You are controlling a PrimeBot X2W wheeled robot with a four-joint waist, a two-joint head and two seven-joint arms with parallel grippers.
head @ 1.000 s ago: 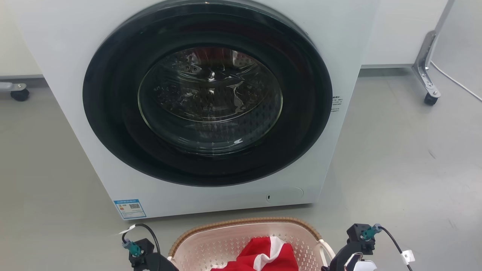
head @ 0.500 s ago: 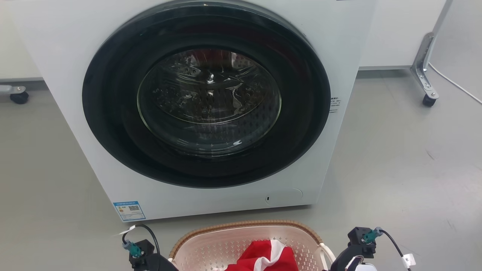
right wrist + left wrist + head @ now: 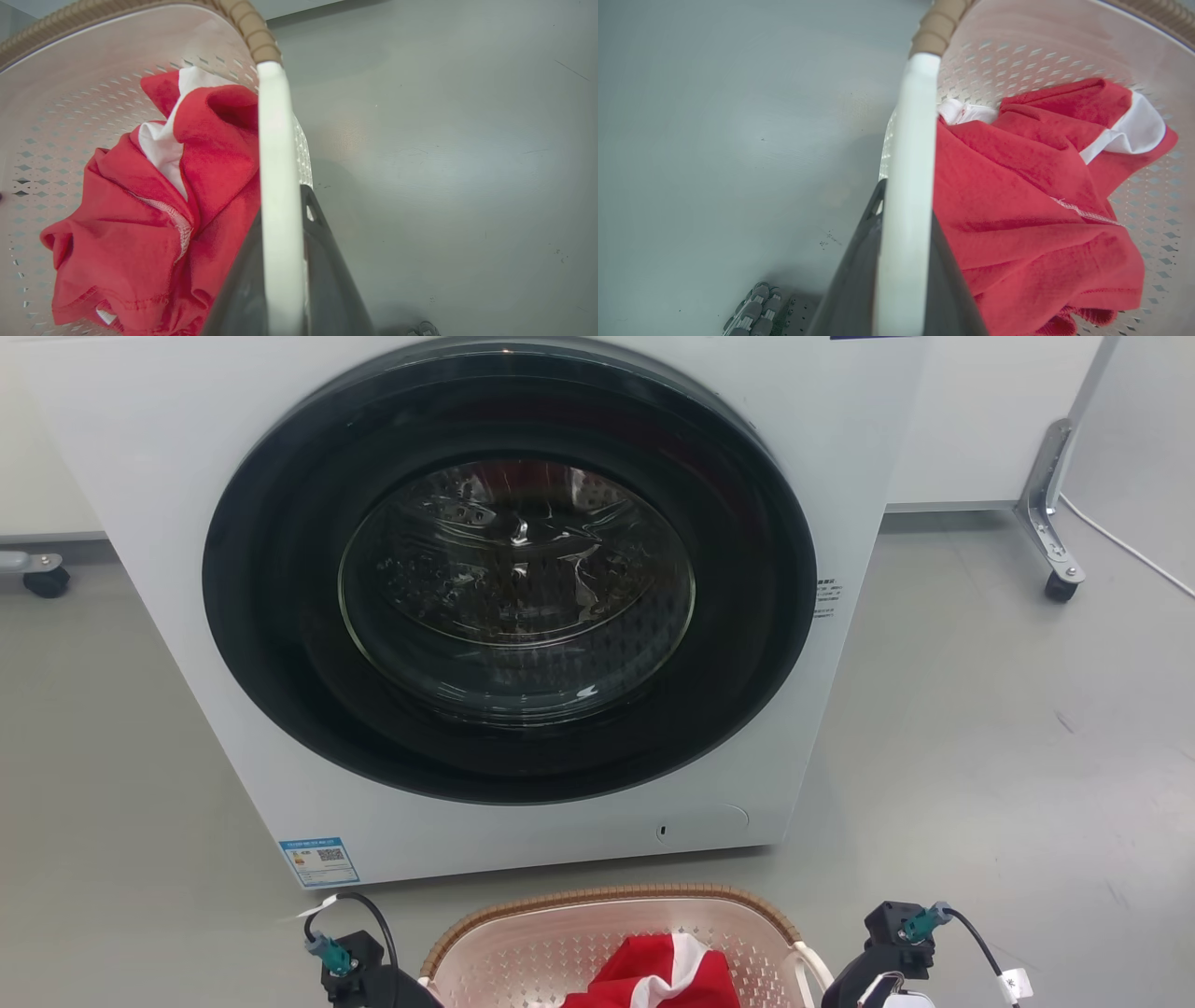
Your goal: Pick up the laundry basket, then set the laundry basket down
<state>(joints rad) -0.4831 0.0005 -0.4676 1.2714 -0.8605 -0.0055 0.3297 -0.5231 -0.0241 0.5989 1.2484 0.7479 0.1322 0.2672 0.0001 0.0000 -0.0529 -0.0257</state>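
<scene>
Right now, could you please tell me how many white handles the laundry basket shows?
2: the left handle is gripped by the left tool, the right handle by the right tool. None seems hidden.

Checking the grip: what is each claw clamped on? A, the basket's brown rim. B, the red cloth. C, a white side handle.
C: the left claw has the left handle between its fingers, the right claw the right handle of the laundry basket.
</scene>
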